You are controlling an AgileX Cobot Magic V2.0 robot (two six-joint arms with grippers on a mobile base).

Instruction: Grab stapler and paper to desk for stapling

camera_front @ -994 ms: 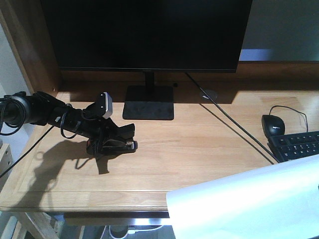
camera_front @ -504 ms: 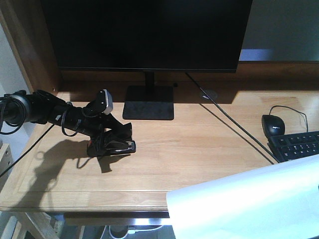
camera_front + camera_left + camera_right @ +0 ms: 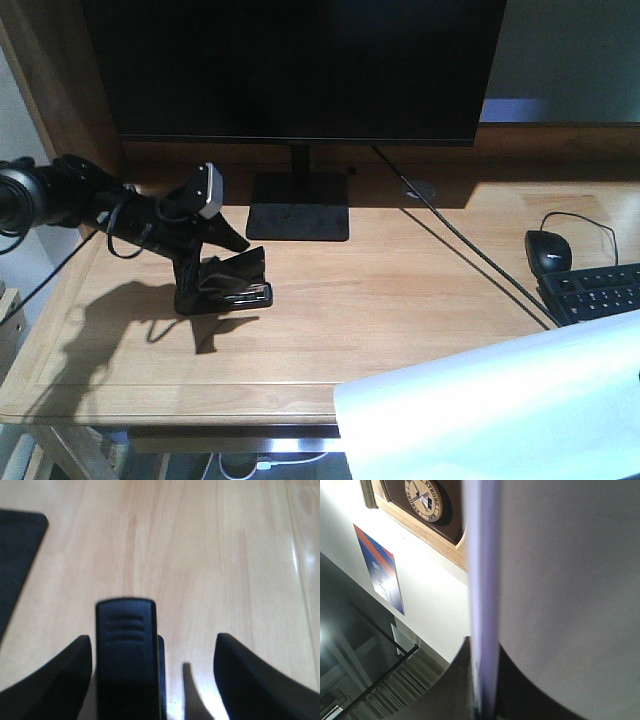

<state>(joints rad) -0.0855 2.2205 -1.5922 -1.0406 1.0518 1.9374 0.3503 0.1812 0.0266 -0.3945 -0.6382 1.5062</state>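
The black stapler (image 3: 225,297) lies on the light wooden desk (image 3: 400,290) left of centre. My left gripper (image 3: 238,258) hovers just above it, open. In the left wrist view the stapler (image 3: 126,655) stands between the spread fingers of my left gripper (image 3: 154,645), close to the left finger, with a wide gap to the right one. The white paper (image 3: 490,410) hangs in the air over the desk's front right corner. In the right wrist view my right gripper (image 3: 482,700) is shut on the paper's edge (image 3: 560,580). The paper hides that gripper in the front view.
A large black monitor (image 3: 300,70) stands at the back on a flat black base (image 3: 298,208), with a corner of the base (image 3: 17,555) close to the stapler. A cable (image 3: 470,250) crosses the desk diagonally. A black mouse (image 3: 548,250) and keyboard (image 3: 600,290) sit at the right. A wooden side panel (image 3: 60,90) borders the left.
My left arm has risen and drawn back to the left, lifting its open gripper off the stapler, which stays on the desk. The paper has not moved.
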